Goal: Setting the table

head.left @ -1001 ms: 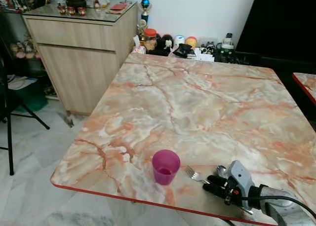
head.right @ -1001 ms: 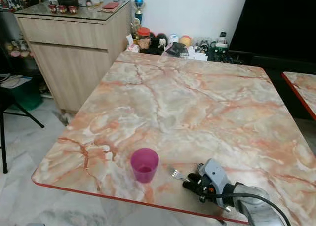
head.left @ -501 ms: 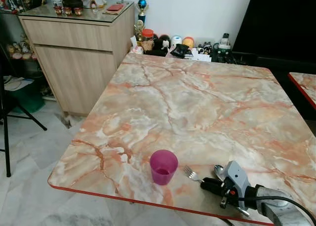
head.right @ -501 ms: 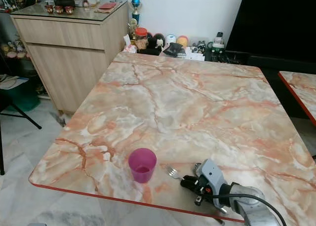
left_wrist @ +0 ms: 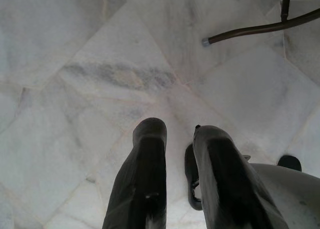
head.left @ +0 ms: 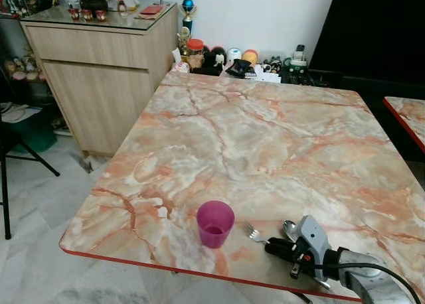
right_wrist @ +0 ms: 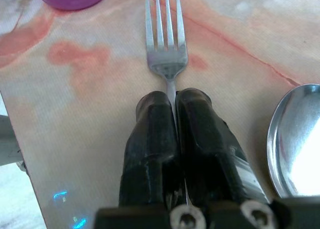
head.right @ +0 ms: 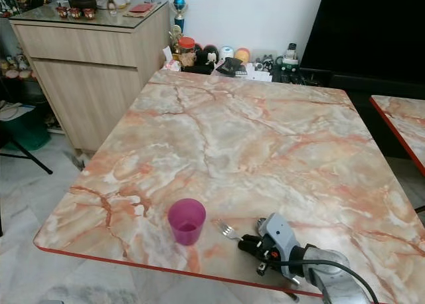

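A purple plastic cup (head.left: 214, 224) stands upright near the front edge of the marble table (head.left: 265, 138). Just right of it a metal fork (right_wrist: 165, 44) lies on the tabletop, tines toward the cup. My right gripper (right_wrist: 172, 101) is shut on the fork's handle, low over the table at the front right (head.left: 273, 246). A spoon (right_wrist: 295, 139) lies beside the fork, its bowl (head.left: 289, 229) showing next to the gripper. My left gripper (left_wrist: 175, 139) hangs over the pale floor, fingers slightly apart and holding nothing.
A wooden sideboard (head.left: 99, 72) stands at the table's far left. Jars and small ornaments (head.left: 239, 57) crowd the table's far edge by the wall. A black chair leg (head.left: 26, 161) shows at the left. A second table's corner (head.left: 405, 115) is at the right.
The camera has drifted, shifting the whole scene slightly left and down. The right gripper has closed on the fork beside the cup; nothing on the table has visibly moved.
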Motion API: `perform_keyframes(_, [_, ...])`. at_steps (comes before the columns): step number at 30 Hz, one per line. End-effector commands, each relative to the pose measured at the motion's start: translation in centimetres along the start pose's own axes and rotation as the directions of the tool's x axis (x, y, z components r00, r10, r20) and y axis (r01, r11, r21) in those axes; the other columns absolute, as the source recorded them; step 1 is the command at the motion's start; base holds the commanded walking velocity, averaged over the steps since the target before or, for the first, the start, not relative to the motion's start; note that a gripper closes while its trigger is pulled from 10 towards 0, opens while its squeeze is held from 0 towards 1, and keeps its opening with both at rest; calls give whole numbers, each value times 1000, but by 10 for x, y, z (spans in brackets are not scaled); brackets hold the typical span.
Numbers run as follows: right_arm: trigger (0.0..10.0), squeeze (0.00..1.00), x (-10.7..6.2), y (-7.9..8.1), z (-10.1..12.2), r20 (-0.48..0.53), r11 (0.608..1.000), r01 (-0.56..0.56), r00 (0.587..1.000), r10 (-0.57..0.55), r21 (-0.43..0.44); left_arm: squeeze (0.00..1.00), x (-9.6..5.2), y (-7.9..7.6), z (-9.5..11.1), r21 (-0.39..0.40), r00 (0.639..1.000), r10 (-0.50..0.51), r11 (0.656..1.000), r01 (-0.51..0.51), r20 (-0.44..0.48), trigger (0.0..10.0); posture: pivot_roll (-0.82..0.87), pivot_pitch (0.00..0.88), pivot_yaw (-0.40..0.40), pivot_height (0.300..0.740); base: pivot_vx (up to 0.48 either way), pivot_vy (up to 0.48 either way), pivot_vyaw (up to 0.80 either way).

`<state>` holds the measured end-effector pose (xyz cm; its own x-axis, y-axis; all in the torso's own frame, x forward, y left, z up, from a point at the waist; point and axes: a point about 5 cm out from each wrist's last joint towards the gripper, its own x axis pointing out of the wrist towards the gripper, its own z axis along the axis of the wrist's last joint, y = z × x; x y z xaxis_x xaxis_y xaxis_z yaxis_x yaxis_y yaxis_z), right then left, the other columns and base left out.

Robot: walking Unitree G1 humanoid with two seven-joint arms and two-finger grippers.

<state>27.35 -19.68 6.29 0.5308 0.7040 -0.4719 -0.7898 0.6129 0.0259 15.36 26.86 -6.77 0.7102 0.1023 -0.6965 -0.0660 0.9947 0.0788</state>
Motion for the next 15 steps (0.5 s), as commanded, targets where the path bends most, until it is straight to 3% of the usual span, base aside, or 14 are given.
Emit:
perform_keyframes(1, [10000, 0, 5, 2, 10, 37, 1000, -10, 999, 10, -3, 0, 0, -2, -5, -4, 1000, -4, 1000, 4, -30, 10000, 132, 41, -34, 740, 0, 0, 0])
perform_keyframes(15, [10000, 0, -9, -2, 48, 106, 997, 2, 994, 6, -76, 0, 0, -6, -6, -20, 999, -16, 1000, 15, -32, 10000, 124, 45, -41, 740, 0, 0, 0])
